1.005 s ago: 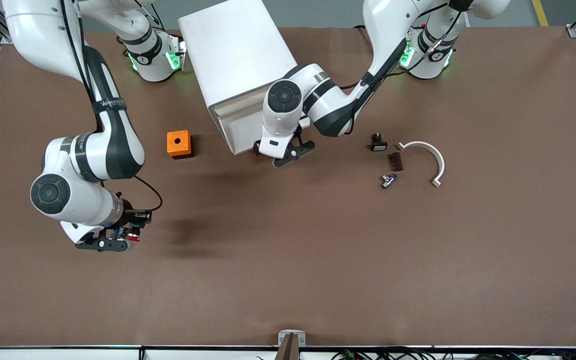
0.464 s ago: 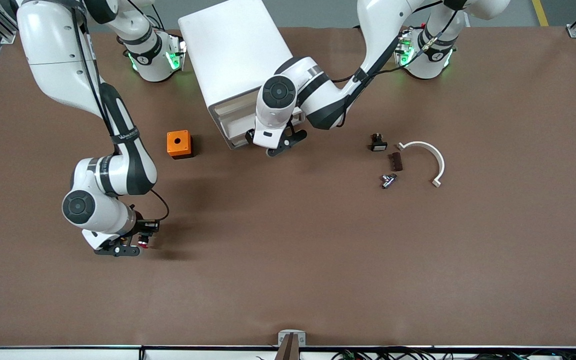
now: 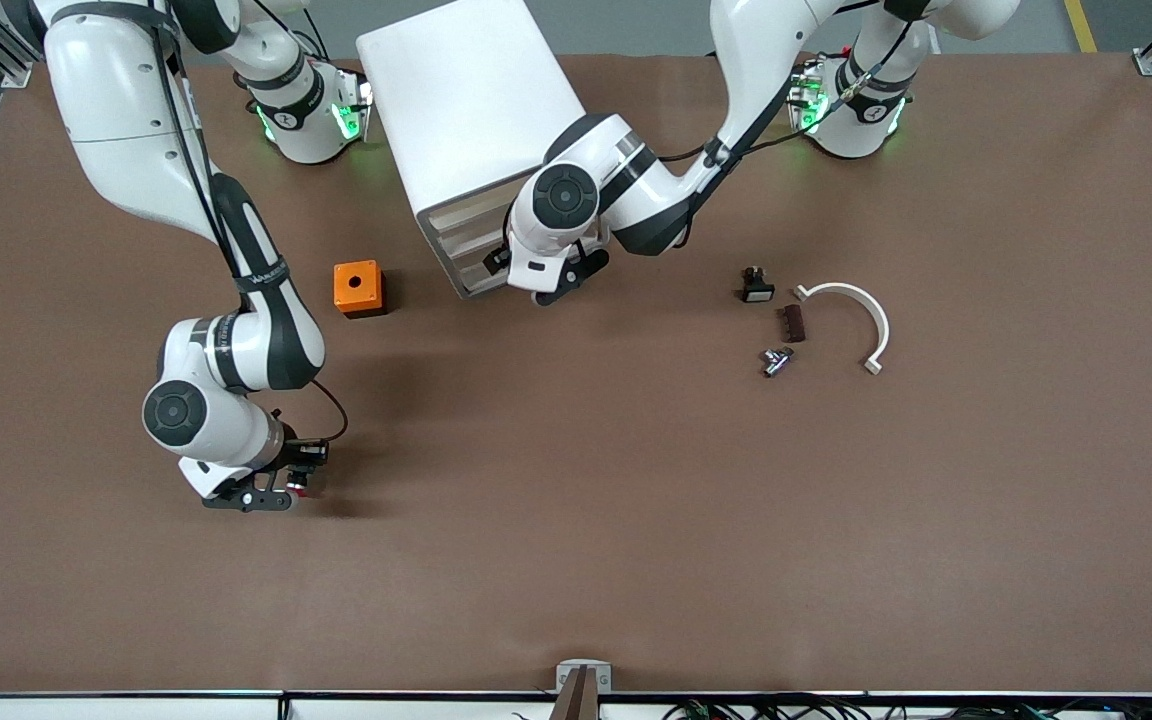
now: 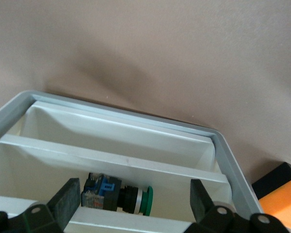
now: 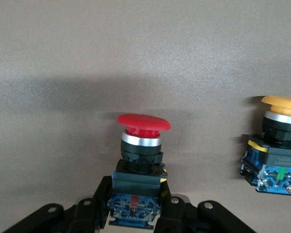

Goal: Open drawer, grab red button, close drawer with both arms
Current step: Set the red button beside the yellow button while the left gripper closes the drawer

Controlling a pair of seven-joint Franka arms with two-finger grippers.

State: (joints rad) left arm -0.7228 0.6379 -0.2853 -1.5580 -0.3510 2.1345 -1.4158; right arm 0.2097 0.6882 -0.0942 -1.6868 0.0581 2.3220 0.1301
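Observation:
My right gripper is shut on the button, low over the table toward the right arm's end. In the right wrist view its fingers clamp the bluish rear block, with the round red cap pointing away from them. My left gripper is open at the front of the white cabinet. In the left wrist view its fingers stand wide apart at a white drawer in the grey frame. A green-capped button lies in that drawer.
A yellow-capped button stands on the table beside the held one. The orange cube with a hole sits beside the cabinet. A small black part, a brown block, a metal piece and a white curved bracket lie toward the left arm's end.
My right gripper has come down and moved a little toward the table's middle with the button. My left gripper has moved in toward the cabinet's front.

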